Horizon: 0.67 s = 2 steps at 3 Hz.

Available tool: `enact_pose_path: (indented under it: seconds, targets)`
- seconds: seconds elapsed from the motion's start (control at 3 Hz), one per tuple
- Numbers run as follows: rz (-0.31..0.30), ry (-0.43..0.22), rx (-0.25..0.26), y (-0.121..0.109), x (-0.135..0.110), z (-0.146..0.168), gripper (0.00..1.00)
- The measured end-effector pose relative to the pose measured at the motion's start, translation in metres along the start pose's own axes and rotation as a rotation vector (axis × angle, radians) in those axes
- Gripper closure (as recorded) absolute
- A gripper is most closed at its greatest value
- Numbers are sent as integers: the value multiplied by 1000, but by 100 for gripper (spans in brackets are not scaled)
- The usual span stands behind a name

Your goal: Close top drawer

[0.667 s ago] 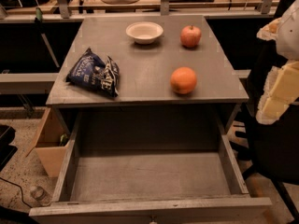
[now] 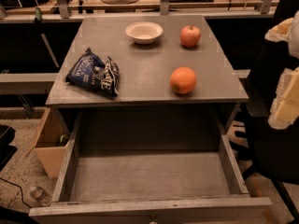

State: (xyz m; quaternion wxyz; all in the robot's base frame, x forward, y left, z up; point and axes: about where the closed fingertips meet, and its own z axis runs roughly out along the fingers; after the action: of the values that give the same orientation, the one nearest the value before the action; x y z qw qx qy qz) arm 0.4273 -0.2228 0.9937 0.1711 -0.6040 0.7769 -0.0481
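Observation:
The top drawer (image 2: 149, 176) is a wide grey wooden drawer under the table top. It is pulled far out toward me and its inside is bare. Its long front panel (image 2: 149, 210) runs along the bottom of the view, with a small knob (image 2: 151, 221) just showing at the lower edge. My gripper (image 2: 285, 99) shows as pale cream parts at the right edge. It is beside the table's right front corner, above and to the right of the drawer, and touches nothing.
On the grey table top (image 2: 145, 64) lie a dark chip bag (image 2: 93, 73), a white bowl (image 2: 144, 31), an apple (image 2: 190, 36) and an orange (image 2: 183, 80). An open cardboard box (image 2: 49, 143) stands on the floor at the left. A dark chair (image 2: 271, 139) is at the right.

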Motion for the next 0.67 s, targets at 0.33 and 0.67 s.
enact_pose_path:
  seconds: [0.33,0.67]
  targets:
    - [5,16,5,40,38,-9,0]
    - [-5,63,32,97,72,-14,0]
